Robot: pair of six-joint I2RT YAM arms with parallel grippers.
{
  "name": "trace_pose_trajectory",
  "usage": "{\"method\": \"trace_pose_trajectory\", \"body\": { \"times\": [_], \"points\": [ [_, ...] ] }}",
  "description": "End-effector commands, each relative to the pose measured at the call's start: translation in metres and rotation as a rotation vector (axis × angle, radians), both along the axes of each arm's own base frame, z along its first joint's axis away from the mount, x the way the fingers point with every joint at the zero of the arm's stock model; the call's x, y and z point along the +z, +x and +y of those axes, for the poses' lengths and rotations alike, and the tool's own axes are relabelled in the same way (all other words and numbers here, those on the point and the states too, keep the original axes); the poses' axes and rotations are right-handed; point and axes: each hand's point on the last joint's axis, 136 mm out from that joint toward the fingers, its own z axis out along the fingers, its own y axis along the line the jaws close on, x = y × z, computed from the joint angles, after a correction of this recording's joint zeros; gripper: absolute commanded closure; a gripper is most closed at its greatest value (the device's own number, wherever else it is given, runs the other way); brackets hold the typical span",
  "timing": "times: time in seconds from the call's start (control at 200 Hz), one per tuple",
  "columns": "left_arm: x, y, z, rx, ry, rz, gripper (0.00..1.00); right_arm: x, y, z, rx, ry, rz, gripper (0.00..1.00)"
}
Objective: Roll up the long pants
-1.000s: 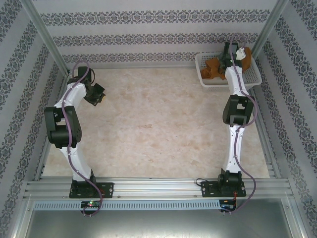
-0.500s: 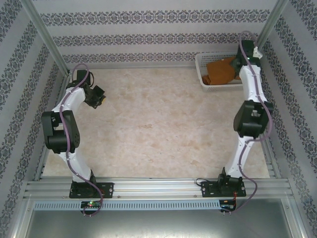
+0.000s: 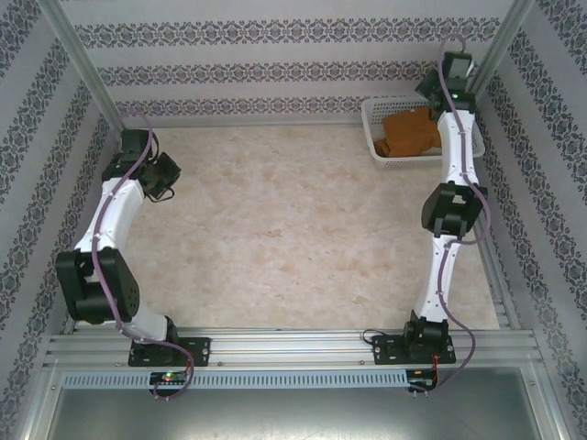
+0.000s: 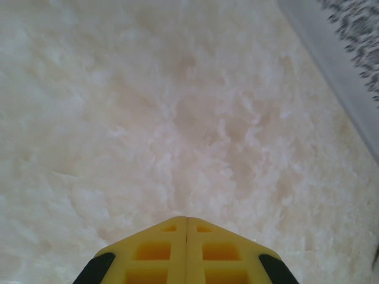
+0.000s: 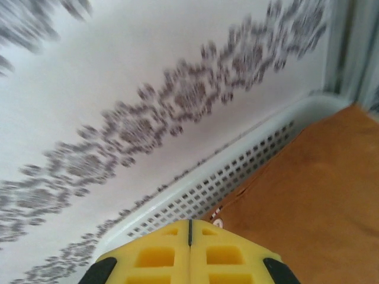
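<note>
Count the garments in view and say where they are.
1: the long pants lie bunched inside the white basket at the table's far right corner. Anything beneath them would be hidden.

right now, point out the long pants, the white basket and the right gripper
long pants (image 3: 410,133) top external view, middle of the brown cloth
white basket (image 5: 225,171) right wrist view, perforated side wall
right gripper (image 5: 189,222) right wrist view, where the shut fingertips meet

Right gripper (image 5: 189,225) lifts off the pants (image 3: 410,134) and closes empty near 1 o'clock; left gripper (image 4: 186,222) shifts toward 9 o'clock.
</note>
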Motion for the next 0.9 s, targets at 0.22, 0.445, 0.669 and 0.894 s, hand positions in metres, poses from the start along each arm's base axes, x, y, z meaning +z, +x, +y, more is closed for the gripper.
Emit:
{"method": "trace_pose_trajectory", "body": {
  "times": [0.22, 0.445, 0.669, 0.894],
  "points": [
    [-0.007, -0.012, 0.02, -0.019, 0.158, -0.022, 1.0, -0.138, -0.013, -0.035, -0.104, 0.052, 0.278, 0.99],
    [0.037, -0.016, 0.041, 0.016, 0.414, -0.314, 0.34, -0.046, -0.018, -0.016, 0.012, -0.001, 0.1, 0.4],
    [0.02, -0.046, 0.057, 0.045, 0.521, -0.182, 0.0, 0.073, -0.109, 0.031, 0.12, -0.254, -0.046, 0.02],
    [-0.006, -0.068, 0.053, 0.039, 0.596, -0.302, 0.0, -0.004, -0.225, 0.054, 0.169, -0.311, 0.042, 0.02]
  ]
}}
